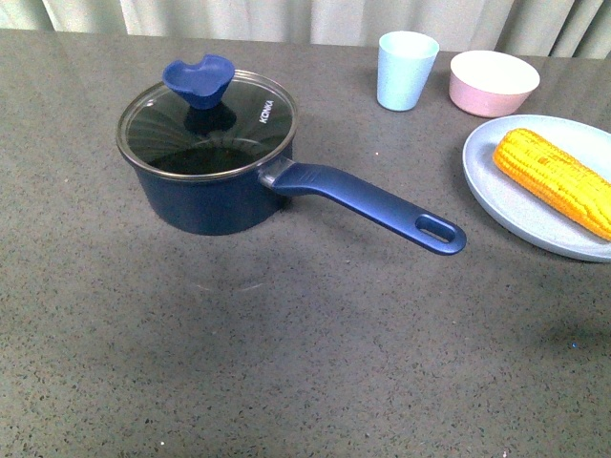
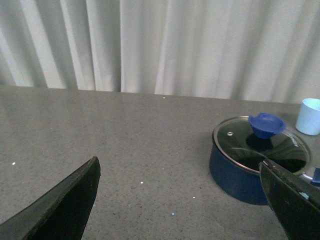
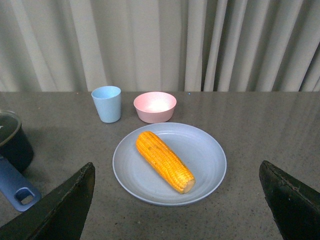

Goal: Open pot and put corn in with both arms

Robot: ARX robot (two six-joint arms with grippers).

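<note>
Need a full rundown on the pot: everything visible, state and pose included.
The pot is a dark navy-blue saucepan standing upright on the grey speckled table. It is closed: a clear glass lid with a metal rim and white KONKA lettering sits flat on it, topped by a blue knob. Through the glass the inside looks dark. A long blue handle with an oval hole at its end points toward the robot's right and slightly nearer. Only the table touches it.

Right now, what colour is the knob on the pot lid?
The knob is bright blue, clearest in the front view.
</note>
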